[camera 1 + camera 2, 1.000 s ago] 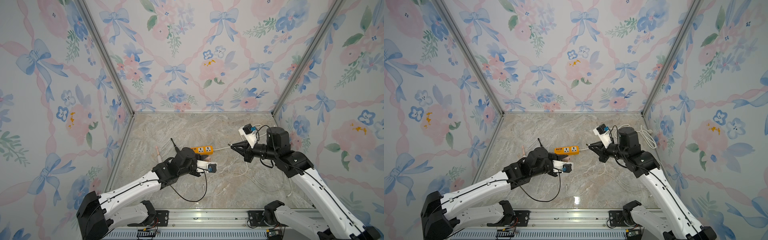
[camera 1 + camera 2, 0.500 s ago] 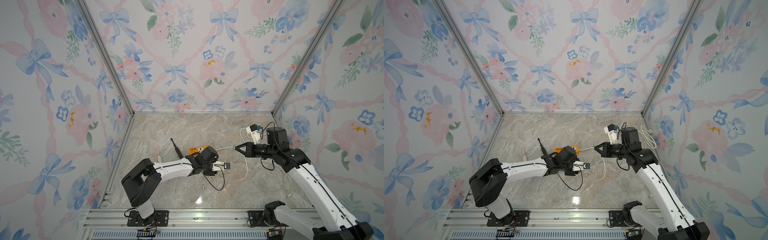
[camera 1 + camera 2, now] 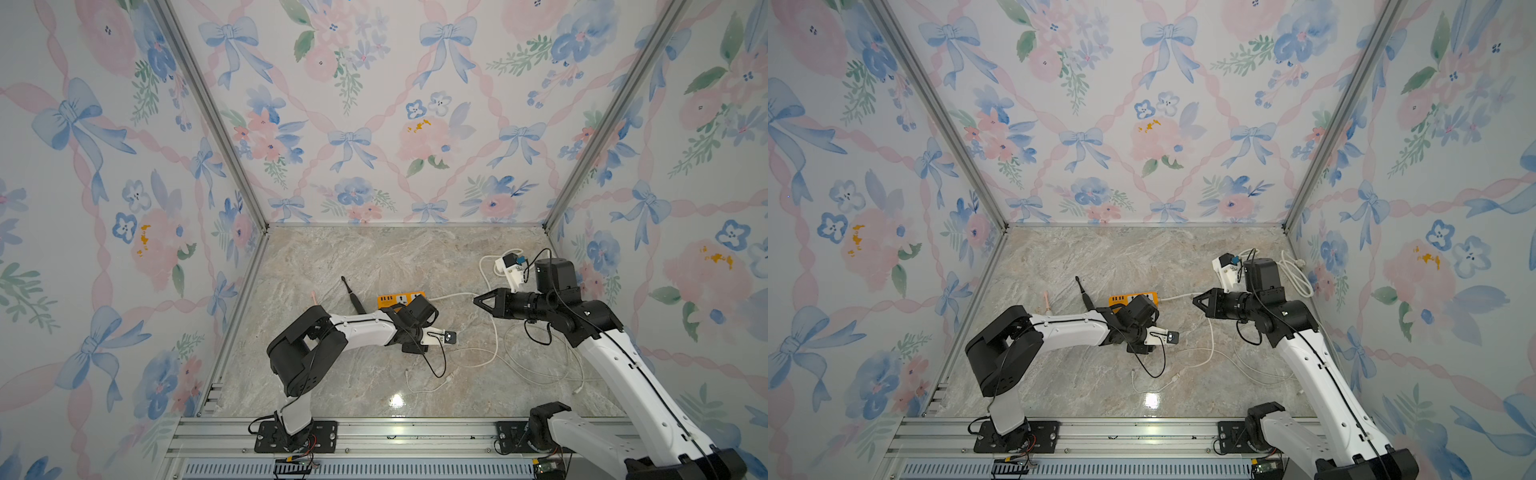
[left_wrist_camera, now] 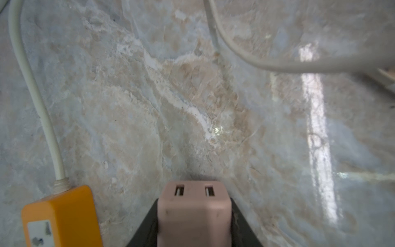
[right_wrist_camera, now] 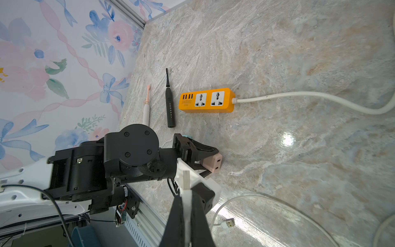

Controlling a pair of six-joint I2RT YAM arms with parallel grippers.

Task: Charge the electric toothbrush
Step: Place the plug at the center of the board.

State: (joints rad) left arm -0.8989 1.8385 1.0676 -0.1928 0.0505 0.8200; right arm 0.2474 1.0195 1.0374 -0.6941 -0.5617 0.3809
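A black electric toothbrush [image 5: 170,102] lies on the marble table [image 5: 299,53], just left of an orange power strip [image 5: 206,100]; both top views show it [image 3: 353,297] [image 3: 1086,296] partly under my left arm. My left gripper [image 4: 194,213] [image 5: 210,163] is shut on a pink USB adapter [image 4: 193,205], low over the table on the near side of the strip's cord end. My right gripper [image 3: 478,300] [image 3: 1196,301] [image 5: 187,205] is shut on the flat white plug [image 5: 186,181] of a thin white cable, and points at the left gripper from the right.
A pink-and-white toothbrush [image 5: 146,107] lies left of the black one. The strip's thick white cord [image 5: 299,96] runs right to a coil [image 3: 1296,270] by the right wall. Thin white cable loops [image 3: 490,357] cross the table, with a loose USB plug [image 5: 227,223] near the front.
My left arm has folded up and carried the pink adapter rightward, close to the power strip's cord end. The right gripper has shifted slightly right and turned, still holding the white plug.
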